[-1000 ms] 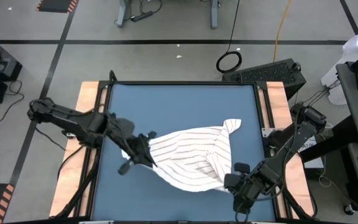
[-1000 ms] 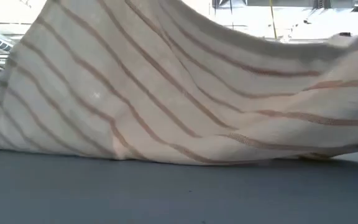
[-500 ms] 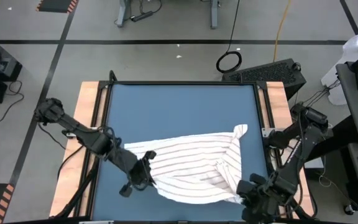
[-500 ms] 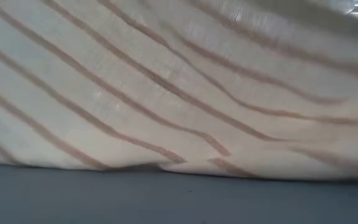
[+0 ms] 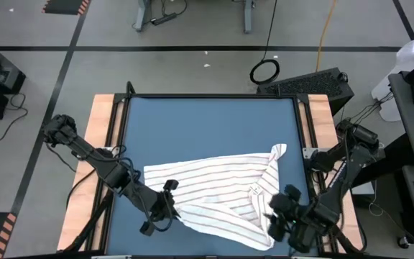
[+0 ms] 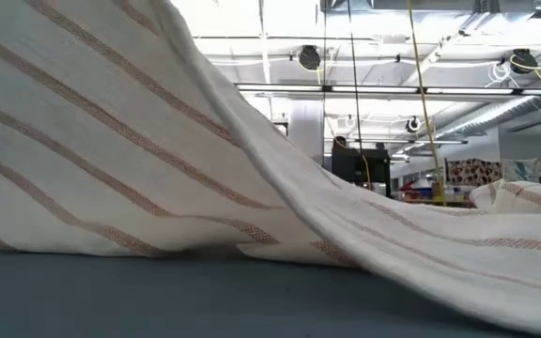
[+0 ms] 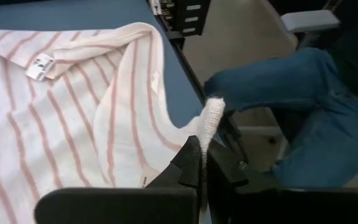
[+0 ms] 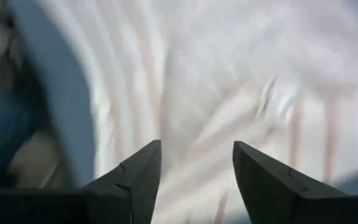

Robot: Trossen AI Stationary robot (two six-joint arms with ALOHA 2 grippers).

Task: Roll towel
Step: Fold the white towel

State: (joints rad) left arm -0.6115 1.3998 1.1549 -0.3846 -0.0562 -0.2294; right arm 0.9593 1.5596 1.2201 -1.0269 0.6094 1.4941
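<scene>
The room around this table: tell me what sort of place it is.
Probably a robotics lab or workshop: taped floor lines, exposed ceiling ducts with hanging cables, and a blue table bearing a towel.

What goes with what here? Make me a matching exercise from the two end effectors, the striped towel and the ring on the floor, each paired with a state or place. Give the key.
Things:
1. left end effector
2. right end effector
3. thin white cloth towel with narrow dark stripes
4. black ring

States or places:
A. open, nothing between its fingers
B. lying on the grey floor beyond the table
C. shut on a corner of the towel
D. spread over the near part of the blue tabletop

Pairs: 1-C, 2-A, 3-D, 4-B
</scene>
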